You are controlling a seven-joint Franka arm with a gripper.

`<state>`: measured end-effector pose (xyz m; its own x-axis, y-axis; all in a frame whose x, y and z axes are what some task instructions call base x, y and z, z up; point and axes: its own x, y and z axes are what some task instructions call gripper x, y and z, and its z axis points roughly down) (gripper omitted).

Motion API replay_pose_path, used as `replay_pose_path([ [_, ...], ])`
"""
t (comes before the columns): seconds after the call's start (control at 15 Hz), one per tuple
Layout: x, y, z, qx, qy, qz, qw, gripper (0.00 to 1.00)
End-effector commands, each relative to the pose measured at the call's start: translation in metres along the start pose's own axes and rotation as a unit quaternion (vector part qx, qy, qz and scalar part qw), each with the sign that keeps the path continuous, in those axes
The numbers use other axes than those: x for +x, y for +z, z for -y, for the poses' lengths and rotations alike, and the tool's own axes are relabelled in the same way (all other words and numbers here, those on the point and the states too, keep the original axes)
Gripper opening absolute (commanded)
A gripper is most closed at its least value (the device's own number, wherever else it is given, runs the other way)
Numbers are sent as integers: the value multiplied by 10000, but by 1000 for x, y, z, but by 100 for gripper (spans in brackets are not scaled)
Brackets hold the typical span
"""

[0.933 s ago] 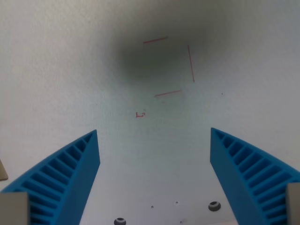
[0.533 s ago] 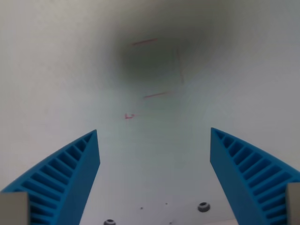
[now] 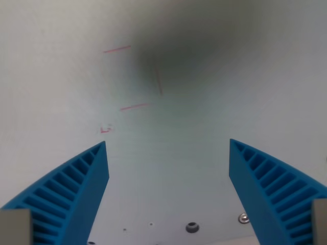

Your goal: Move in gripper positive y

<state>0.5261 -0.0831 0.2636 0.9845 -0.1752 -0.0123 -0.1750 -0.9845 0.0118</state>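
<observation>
A pale, off-white desk [image 3: 265,92] filled the wrist view, with a soft dark shadow [image 3: 189,51] toward 12 o'clock. The hand [image 3: 168,153] stood wide and held nothing; its two blue ribbed fingers [image 3: 71,194] rose from 7 and 5 o'clock, well apart. Beyond them, toward 11 o'clock, thin red pen lines [image 3: 134,107] lay drawn on the desk, three strokes like an unfinished box, with a small red scribble [image 3: 106,129] just below. Near 6 o'clock, screw holes [image 3: 192,227] dotted the surface.
</observation>
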Motion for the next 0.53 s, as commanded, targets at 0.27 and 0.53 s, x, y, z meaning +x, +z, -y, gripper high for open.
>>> replay_pose_path([
  [0.27, -3, -2, -29, 23, -67, -33, 10000, 100],
  [0.53, -3, -2, -49, 23, -67, -33, 10000, 100],
])
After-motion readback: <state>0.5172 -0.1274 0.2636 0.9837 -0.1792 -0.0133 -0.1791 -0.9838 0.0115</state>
